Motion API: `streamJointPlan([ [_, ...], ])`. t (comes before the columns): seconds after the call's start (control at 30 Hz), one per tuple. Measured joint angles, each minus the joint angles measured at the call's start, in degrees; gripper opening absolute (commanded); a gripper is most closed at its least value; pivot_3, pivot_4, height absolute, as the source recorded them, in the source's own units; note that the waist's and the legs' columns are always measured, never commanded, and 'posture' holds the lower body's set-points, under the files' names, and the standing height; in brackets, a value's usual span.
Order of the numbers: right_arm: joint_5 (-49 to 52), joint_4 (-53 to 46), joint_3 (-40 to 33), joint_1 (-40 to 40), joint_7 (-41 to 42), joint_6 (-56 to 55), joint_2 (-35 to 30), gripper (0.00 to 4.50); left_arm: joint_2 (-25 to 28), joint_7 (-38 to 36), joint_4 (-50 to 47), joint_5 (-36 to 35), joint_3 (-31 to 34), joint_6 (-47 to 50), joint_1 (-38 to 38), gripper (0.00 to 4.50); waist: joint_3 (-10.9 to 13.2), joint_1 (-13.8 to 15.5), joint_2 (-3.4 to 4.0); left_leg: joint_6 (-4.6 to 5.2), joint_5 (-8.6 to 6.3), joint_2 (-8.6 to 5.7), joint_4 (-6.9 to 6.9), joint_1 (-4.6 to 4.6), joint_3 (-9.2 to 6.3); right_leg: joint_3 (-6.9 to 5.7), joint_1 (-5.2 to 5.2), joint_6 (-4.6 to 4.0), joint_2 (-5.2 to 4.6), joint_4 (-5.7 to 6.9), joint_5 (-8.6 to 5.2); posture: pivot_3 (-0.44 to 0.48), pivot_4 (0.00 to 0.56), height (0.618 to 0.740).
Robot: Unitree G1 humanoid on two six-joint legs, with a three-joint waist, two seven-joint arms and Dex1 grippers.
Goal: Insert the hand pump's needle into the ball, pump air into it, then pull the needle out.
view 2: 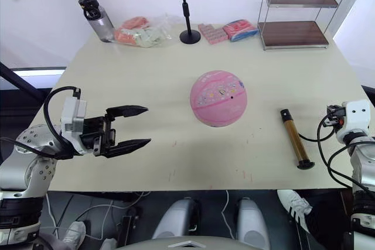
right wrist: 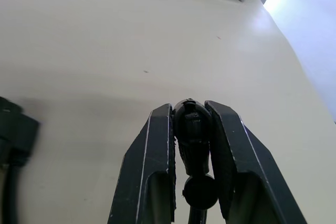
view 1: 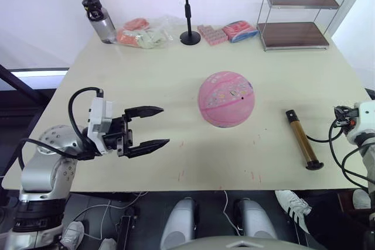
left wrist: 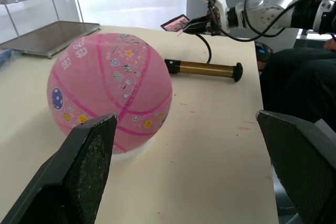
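Left gripper (view 1: 153, 126) lower left, level, fingers spread toward ball (view 1: 226, 99); right gripper (right wrist: 190, 116) far right, clamped on hose end (right wrist: 192, 129).

Bright, even daylight; soft shadows, near fingers blurred.

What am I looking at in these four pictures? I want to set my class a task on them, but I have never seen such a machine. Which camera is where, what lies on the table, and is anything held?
This is a two-armed robot at a table. Two pictures come from cameras in its head, looking down; the other two from a camera on each wrist. On the table lie a pink ball and a gold hand pump, apart from each other. The left gripper is open and holds nothing, aimed toward the ball. The right gripper, near the table's right edge, is shut on the black end of the pump's hose. At the far edge stand a bottle, snack packets and a small shelf.
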Motion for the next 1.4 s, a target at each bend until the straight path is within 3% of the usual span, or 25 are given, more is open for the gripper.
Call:
streamJointPlan([
  [0.07,0.0,0.2,-0.2,-0.2,-0.7,0.9,-0.1,0.37,0.6,-1.5,0.5,0.5,0.0,-1.3,0.6,4.5,0.0,0.0,0.0,0.0,0.0,0.0,-0.03,0.0,0.03,0.03,-0.04,0.0,0.02,0.0,0.0,0.0,0.15,0.74],
  [0.37,1.6,-1.2,-0.7,1.3,1.1,3.9,-0.6,4.45,0.9,-4.7,3.7,1.4,-0.2,-4.3,0.6,4.5,0.0,-0.1,0.01,0.01,0.0,0.02,-0.04,0.01,0.08,0.08,-0.05,0.01,0.04,0.01,0.0,0.0,0.15,0.74],
  [0.6,4.4,-4.3,-5.8,3.3,1.7,6.0,-3.1,4.45,0.8,-4.6,3.8,2.0,-0.2,-4.8,0.5,4.5,0.0,0.0,0.02,0.01,-0.01,0.06,-0.04,0.03,0.09,0.09,-0.05,0.01,0.08,0.02,0.0,0.0,0.15,0.74],
  [0.77,13.7,-11.7,-10.3,8.0,8.8,11.3,-3.1,4.45,0.5,-4.1,3.8,2.0,-0.2,-4.8,0.8,4.5,0.0,0.0,0.02,0.02,-0.01,0.09,-0.05,0.03,0.11,0.11,-0.05,0.02,0.08,0.02,0.01,0.0,0.15,0.74],
  [0.93,15.4,-13.6,-10.6,10.2,12.3,12.2,-3.7,4.45,0.3,-3.7,3.8,2.0,-0.2,-4.8,0.9,4.5,0.0,0.0,0.01,0.02,-0.01,0.09,-0.05,0.09,0.2,0.17,-0.04,0.01,0.08,0.02,0.0,0.0,0.15,0.74],
  [1.17,18.3,-16.7,-10.7,20.5,31.8,1.7,-3.5,4.45,-1.7,2.2,5.1,4.6,0.6,-6.5,3.9,4.5,0.0,0.1,0.01,0.03,-0.02,0.15,-0.09,0.26,0.36,0.32,0.01,0.02,0.13,0.06,0.0,0.0,0.15,0.74],
  [1.4,16.9,-6.6,-10.7,24.4,46.6,-11.0,-4.9,4.45,-5.0,10.4,5.2,7.3,3.7,-7.7,12.1,4.5,0.0,0.1,-0.03,0.07,-0.05,0.26,-0.12,0.73,0.83,0.65,0.17,-0.16,0.13,0.08,-0.13,0.0,0.15,0.74],
])
